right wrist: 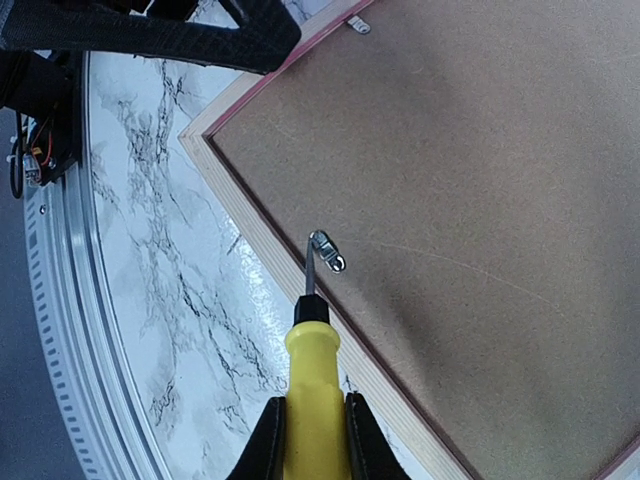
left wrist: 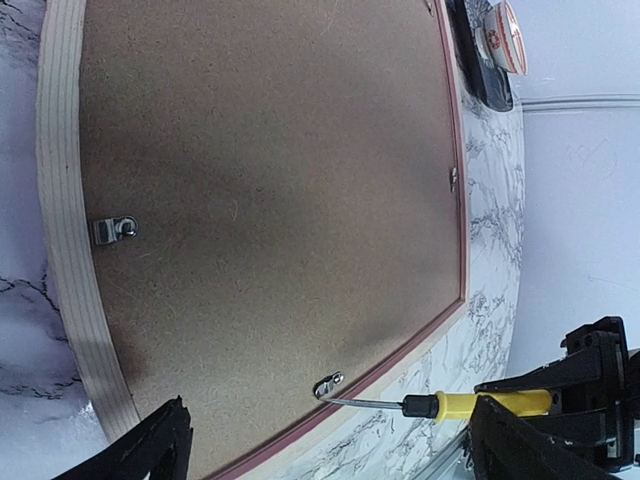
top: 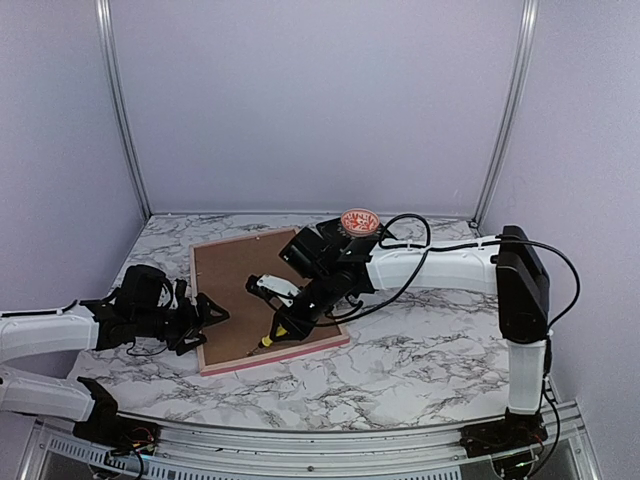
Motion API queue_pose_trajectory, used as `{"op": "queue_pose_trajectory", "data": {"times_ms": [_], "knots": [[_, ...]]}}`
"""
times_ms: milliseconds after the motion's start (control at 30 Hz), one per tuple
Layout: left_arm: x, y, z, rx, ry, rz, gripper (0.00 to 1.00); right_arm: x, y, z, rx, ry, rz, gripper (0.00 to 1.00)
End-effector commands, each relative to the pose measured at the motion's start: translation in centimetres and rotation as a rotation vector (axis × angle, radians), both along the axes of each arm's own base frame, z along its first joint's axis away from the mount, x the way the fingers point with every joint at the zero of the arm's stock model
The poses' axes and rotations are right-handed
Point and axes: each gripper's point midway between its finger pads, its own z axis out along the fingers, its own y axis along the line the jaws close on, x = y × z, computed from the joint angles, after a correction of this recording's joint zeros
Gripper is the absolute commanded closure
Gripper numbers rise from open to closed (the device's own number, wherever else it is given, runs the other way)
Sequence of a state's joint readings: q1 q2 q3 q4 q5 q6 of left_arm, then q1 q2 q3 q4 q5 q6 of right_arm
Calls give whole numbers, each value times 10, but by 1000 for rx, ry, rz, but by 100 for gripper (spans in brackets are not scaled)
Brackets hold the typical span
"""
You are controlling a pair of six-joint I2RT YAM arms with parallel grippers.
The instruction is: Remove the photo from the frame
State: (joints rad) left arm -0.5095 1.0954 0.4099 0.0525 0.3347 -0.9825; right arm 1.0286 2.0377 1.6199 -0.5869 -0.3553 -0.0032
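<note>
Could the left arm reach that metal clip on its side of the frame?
Probably yes. The left gripper sits open at the left edge of the frame, the clip lies uncovered just ahead, and the right gripper's screwdriver works at another clip, out of the way.

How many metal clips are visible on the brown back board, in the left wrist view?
4: one clip by the pale wooden edge, one at the screwdriver tip, two small ones on the far pink edge. More may be hidden.
</note>
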Motion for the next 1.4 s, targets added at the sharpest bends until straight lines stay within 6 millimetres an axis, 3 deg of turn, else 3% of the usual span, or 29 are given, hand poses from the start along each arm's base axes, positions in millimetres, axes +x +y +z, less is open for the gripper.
{"op": "queue_pose_trajectory", "data": {"times_ms": [0,133,267,400,500,567,733,967,1367], "knots": [[3,-5,4,-20,-16,9,1,17,-8,-1,-41,-63,-100,100],[5,-7,11,-28,-31,9,1,19,-8,3,-30,-72,-104,100],[12,-1,29,5,-79,32,1,17,3,19,36,-69,-87,100],[23,32,35,130,-97,124,1,19,16,27,73,-70,-90,100],[26,58,18,175,-42,185,1,22,28,29,101,-58,-116,100],[30,66,10,184,-22,192,1,25,35,29,121,-49,-137,100],[42,64,5,159,-28,187,1,32,54,33,166,-54,-183,100],[51,57,-13,112,1,205,1,31,75,23,193,-31,-186,100],[60,55,-15,67,-21,248,1,42,97,7,236,0,-227,100]]}}
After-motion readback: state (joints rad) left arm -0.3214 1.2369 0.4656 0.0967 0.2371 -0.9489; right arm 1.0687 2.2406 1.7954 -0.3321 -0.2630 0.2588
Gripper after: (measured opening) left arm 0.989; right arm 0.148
